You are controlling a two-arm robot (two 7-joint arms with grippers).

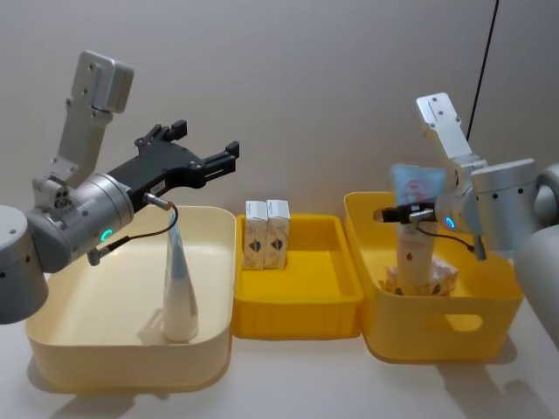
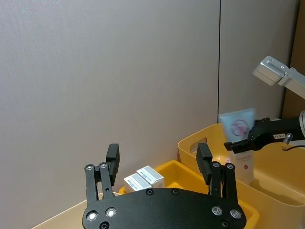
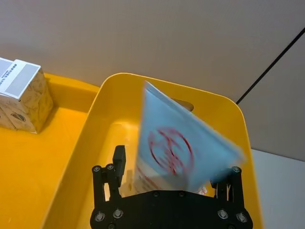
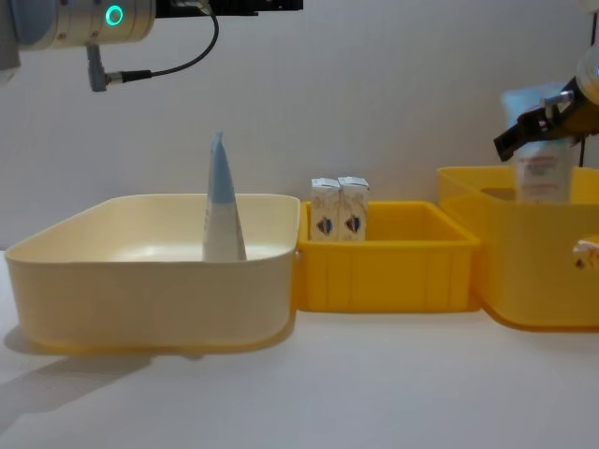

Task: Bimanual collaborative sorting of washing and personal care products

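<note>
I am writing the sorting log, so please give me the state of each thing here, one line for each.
Left gripper: open, empty, raised above the cream bin.
Right gripper: open around a released tube, over the right bin.
Released tube: upright, crimp end up, partly inside the right bin.
Other tube: standing upright in the cream bin, free.
Two cartons: upright, side by side, in the middle bin.
Cream bin: holds one tube.
Middle bin: holds the cartons.
Right bin: holds more items.
</note>
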